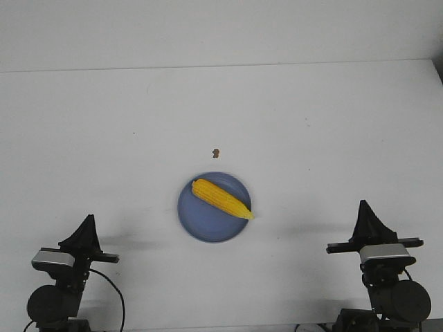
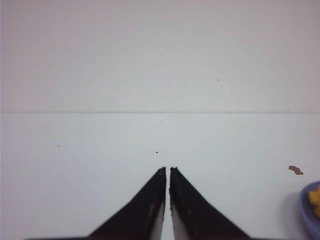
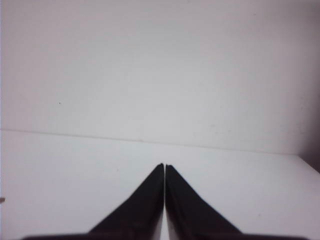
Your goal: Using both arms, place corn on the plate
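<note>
The yellow corn (image 1: 221,198) lies across the periwinkle-blue plate (image 1: 201,225) in the middle of the white table, its pointed end over the plate's right rim. My left gripper (image 1: 88,218) sits shut and empty at the near left, well away from the plate. My right gripper (image 1: 363,204) sits shut and empty at the near right. In the left wrist view the gripper (image 2: 167,169) has its jaws nearly together, and a sliver of the plate (image 2: 309,212) and of the corn (image 2: 316,199) shows at the edge. In the right wrist view the gripper (image 3: 164,165) is shut over bare table.
A tiny brown speck (image 1: 216,151) lies on the table just beyond the plate; it also shows in the left wrist view (image 2: 295,170). The table's far edge meets a white wall. The table's right edge shows at the far right.
</note>
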Available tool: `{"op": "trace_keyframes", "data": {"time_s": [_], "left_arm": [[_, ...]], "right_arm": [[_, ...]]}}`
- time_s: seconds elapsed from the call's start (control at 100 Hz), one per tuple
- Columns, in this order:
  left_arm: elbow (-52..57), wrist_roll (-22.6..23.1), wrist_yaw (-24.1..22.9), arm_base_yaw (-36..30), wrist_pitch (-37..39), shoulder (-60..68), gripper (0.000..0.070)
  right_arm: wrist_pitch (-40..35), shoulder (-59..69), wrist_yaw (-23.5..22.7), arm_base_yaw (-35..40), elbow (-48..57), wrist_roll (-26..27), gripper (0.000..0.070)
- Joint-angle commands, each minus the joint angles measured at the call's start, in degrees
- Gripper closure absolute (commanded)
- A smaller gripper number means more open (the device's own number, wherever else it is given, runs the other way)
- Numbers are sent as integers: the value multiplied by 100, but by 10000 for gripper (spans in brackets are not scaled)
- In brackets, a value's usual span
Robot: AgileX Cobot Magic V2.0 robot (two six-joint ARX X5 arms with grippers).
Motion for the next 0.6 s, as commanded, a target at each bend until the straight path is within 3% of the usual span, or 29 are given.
{"op": "trace_keyframes", "data": {"time_s": [0.0, 0.19, 0.59], "left_arm": [[-114, -33, 4, 4, 81, -9, 688], [-114, -33, 4, 4, 81, -9, 688], [-114, -33, 4, 4, 81, -9, 688]], "right_arm": [[61, -140, 2, 4, -186, 39, 693], [155, -299, 4, 254, -643, -7, 693], [1082, -299, 9, 717, -1364, -13, 693]]}}
